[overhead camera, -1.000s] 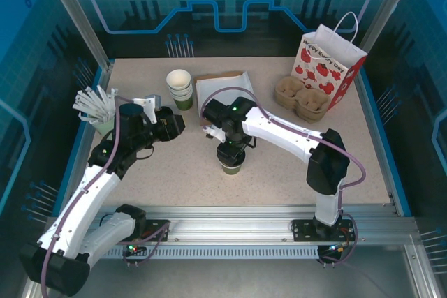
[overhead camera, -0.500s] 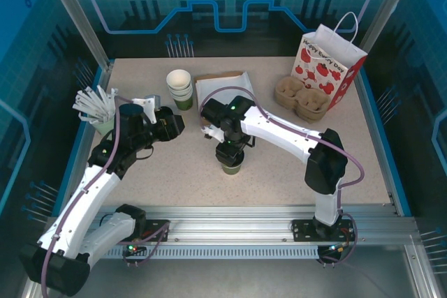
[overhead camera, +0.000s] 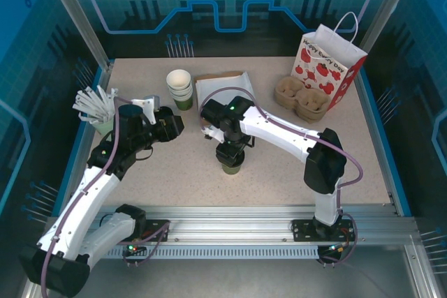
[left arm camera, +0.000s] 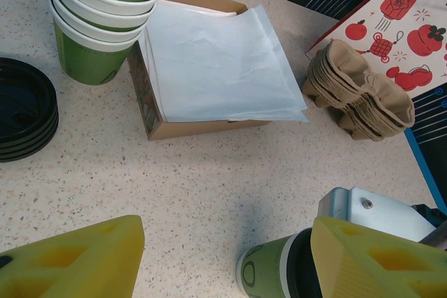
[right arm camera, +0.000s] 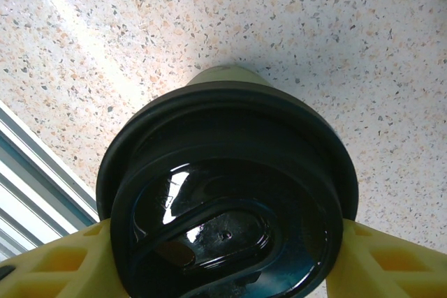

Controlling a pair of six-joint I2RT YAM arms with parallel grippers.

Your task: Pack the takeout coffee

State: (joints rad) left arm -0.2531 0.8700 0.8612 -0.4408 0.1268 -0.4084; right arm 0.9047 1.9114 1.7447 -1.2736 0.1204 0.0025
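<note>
We are recording the takeout coffee standing upright on the desk, just on the near side of the flat cardboard box, with its black lid on. The right gripper is sitting over it from above. Its yellow fingers are pressing on opposite sides of the lid's rim, so we are reading it as clamped on the cup's top. The left gripper is hanging to the near left of the box, fingers apart and nothing between them. We are judging the step in hand to be the pressing of the lid onto the cup; whether the lid is fully seated we cannot tell. The next move, in our view, is calling for the right fingers to open and leave the cup standing where it is. Since the hold is on the lid and not the cup wall, a loose lid could be pulling free. A stack of green cups is standing just beside the box's left corner, with black lids farther left and a paper bag farther right, past the trays. The desk is showing a pale speckled stone finish, looking dry. The room is showing as a blue-lit panelled enclosure with aluminium posts.
</note>
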